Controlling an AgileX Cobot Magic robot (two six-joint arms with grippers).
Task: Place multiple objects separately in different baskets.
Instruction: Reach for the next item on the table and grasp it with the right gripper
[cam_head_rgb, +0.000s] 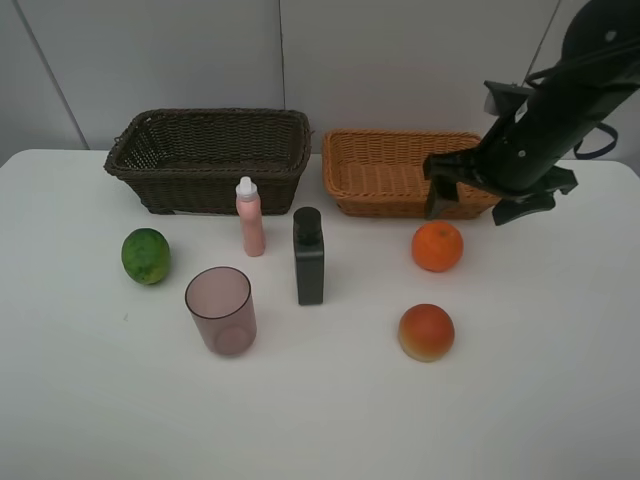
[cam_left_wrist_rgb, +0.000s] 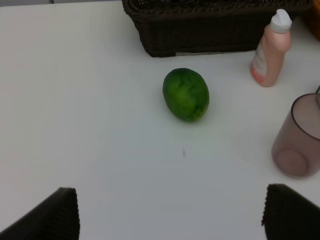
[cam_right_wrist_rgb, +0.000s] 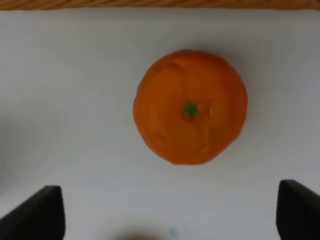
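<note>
My right gripper hangs open above the table in front of the tan basket, close to the orange. In the right wrist view the orange lies on the table ahead of the wide-open gripper, with the tan basket's rim beyond it. In the left wrist view my left gripper stands open and empty, short of the green fruit. The pink bottle, dark bottle, mauve cup, green fruit and peach-like fruit stand on the table. The dark basket holds nothing that I can see.
The white table runs wide in front of the objects. Both baskets sit side by side at the back, near the grey wall. The left arm does not show in the exterior high view. The left wrist view also shows the pink bottle and the cup.
</note>
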